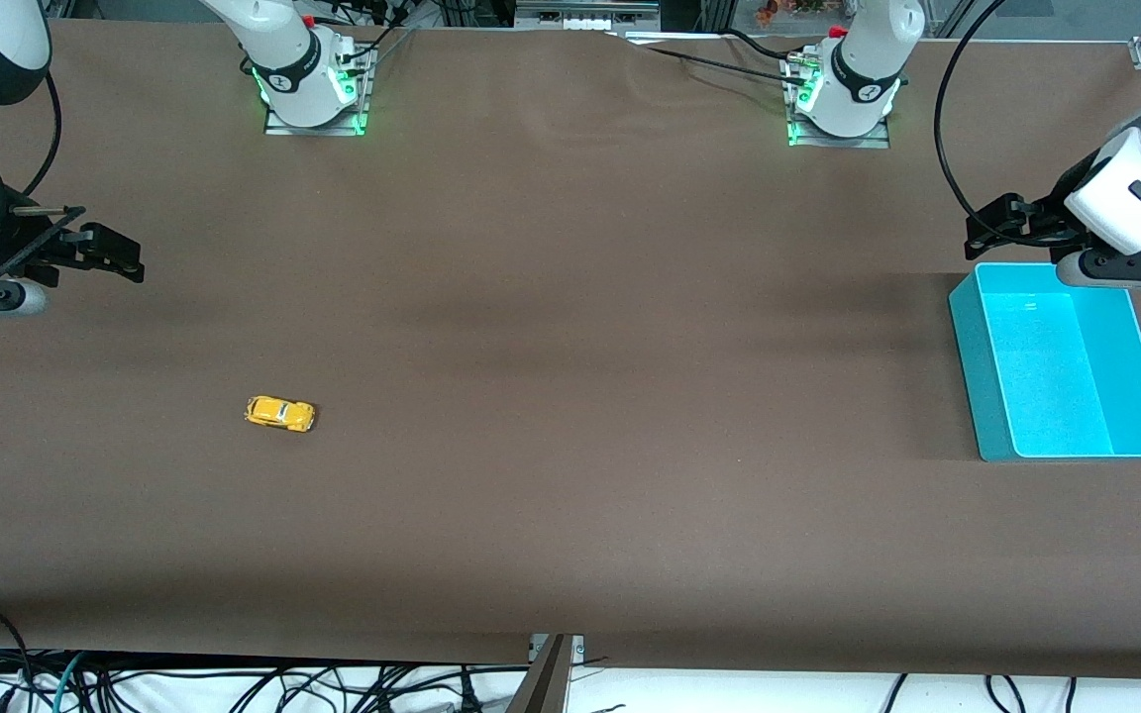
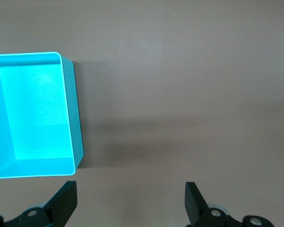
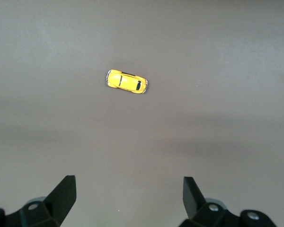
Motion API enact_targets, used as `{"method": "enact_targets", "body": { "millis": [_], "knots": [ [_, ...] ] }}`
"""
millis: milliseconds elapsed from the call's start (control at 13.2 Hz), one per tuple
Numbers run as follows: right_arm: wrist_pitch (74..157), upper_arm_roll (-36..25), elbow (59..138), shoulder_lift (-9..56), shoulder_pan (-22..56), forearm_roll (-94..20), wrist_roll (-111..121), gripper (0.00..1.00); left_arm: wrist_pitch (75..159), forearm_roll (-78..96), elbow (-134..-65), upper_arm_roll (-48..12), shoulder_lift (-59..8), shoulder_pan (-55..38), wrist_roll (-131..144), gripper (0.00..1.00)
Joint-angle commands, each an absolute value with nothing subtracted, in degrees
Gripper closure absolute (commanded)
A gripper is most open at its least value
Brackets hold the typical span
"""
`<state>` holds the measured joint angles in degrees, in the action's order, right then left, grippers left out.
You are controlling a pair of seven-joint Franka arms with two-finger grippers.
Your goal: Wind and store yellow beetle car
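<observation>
From the front we see the whole brown counter (image 1: 570, 495): the yellow beetle car (image 1: 279, 413) sits on its wheels toward the right arm's end, with bare cloth all around it. The turquoise bin (image 1: 1125, 436) lies by the edge at the left arm's end. The right gripper (image 1: 120, 254) hangs over its end's edge and the left gripper (image 1: 991, 230) over the bin's corner.

In the left wrist view we see only the bin (image 2: 78, 142) and that gripper (image 2: 130, 201), jaws spread.

In the right wrist view we see the car (image 3: 126, 82) alone, with the gripper (image 3: 129, 196) spread and apart from it.

Left gripper (image 2: 131, 201) fingers spread wide over brown table (image 2: 189, 85); turquoise bin (image 2: 71, 118) beside it, apparently holding nothing.
</observation>
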<state>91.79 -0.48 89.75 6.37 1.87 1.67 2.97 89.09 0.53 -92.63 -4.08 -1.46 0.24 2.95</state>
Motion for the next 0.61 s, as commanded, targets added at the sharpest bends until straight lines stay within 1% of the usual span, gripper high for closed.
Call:
{"method": "enact_targets", "body": {
  "millis": [0,532],
  "knots": [
    [91.5,-0.2,88.7,6.7,1.1,1.3,2.6,0.00,88.0,-0.1,-90.9,-4.3,-2.4,0.5,2.9,0.00],
    [91.6,-0.2,88.6,7.0,1.1,1.4,2.8,0.00,88.0,-0.1,-90.9,-4.3,-2.4,0.5,3.0,0.00]
  ]
}}
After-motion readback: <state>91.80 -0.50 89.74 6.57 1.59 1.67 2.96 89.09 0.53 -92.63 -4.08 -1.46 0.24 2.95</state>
